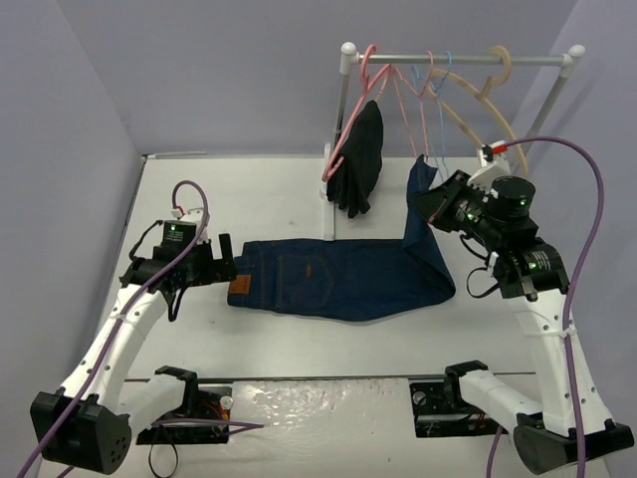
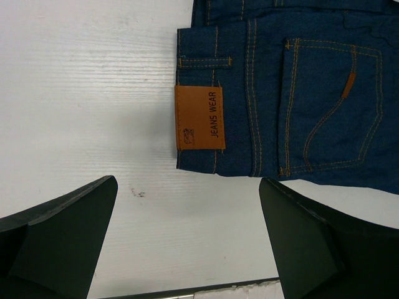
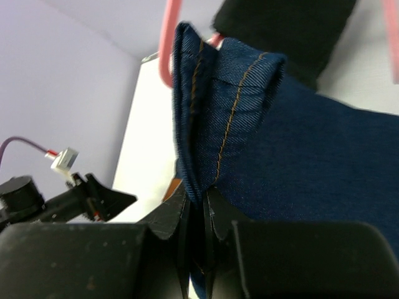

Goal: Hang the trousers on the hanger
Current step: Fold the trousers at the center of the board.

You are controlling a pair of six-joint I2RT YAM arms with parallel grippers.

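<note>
Looked down on a white table (image 1: 269, 189) closed in by pale lilac walls. Found the trousers (image 1: 338, 279) spread flat across its middle, waistband to the left and legs running right, with the brown leather patch (image 1: 240, 288) at the near-left corner of the waistband. Saw the leg ends at the right turned up off the surface, standing toward the far side. Traced that to the right gripper (image 3: 198, 194), jaws pinched together on the doubled hem, orange stitching rising above the fingertips in the wrist view. Noted the left gripper (image 1: 227, 261) just left of the waistband, jaws spread wide with nothing between them, bare table below and the patch just beyond the fingers (image 2: 62, 237). Spotted a rail (image 1: 468, 58) on a white stand at the far side of the table, right of centre. Picked out on it the hanger (image 1: 446, 70), thin and light blue, hooked over the bar and hanging down toward the raised hem; could not tell whether wire and denim touched. Saw pink hangers (image 1: 366, 75) to its left, one carrying a black garment (image 1: 360, 159), and a thicker beige hanger (image 1: 495, 95) to its right.
</note>
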